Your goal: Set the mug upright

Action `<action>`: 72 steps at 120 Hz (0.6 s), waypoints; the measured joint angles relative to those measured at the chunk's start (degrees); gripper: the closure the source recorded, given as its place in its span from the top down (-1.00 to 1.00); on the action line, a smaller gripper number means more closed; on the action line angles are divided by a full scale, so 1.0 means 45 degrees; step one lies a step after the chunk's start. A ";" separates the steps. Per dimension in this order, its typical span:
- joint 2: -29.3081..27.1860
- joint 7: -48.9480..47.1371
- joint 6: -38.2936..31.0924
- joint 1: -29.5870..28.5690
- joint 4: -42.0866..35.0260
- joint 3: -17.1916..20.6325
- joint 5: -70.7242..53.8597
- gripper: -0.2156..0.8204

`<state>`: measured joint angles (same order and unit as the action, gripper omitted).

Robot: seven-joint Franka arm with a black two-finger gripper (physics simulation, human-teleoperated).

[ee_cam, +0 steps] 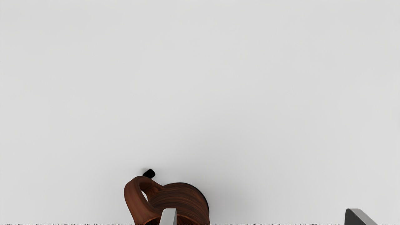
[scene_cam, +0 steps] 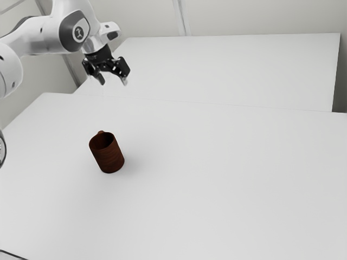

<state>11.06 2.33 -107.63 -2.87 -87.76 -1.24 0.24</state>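
The wooden mug (scene_cam: 110,157) stands mouth up on the table (scene_cam: 227,179), as wanted, its base apparently bearing it without help. The end effector (scene_cam: 113,82) is spread and empty, held well clear above the mug.

Pale walls (scene_cam: 260,16) behind white tables (scene_cam: 217,189)
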 joint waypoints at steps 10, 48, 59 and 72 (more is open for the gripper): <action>0.0063 0.0006 0.0820 0.0006 0.0778 -0.0005 0.0086 0.56; -0.0093 0.0032 0.2494 0.0009 0.1163 0.0023 0.0127 0.58; -0.0103 0.0032 0.2658 -0.0005 0.1160 0.0015 0.0189 0.58; -0.0104 0.0022 0.2774 -0.0009 0.1170 0.0016 0.0230 0.58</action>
<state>10.59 2.43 -95.15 -2.91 -82.50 -1.17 1.27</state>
